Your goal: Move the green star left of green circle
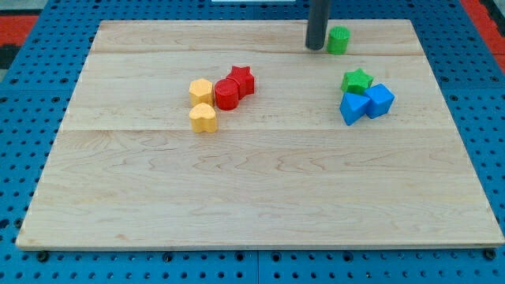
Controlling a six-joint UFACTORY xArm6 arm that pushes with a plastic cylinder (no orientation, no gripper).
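The green star [357, 80] lies on the wooden board at the view's right, touching the blue blocks below it. The green circle [338, 39] stands near the view's top edge, above and slightly left of the star. My tip [316, 47] is the lower end of the dark rod, just left of the green circle and close beside it. The tip is well above the green star and apart from it.
A blue triangle-like block [353, 107] and a blue cube [379, 100] sit right under the star. A red star [241, 80], a red cylinder [226, 95], a yellow hexagon [201, 91] and a yellow heart [203, 118] cluster left of centre. The board [260, 189] lies on blue pegboard.
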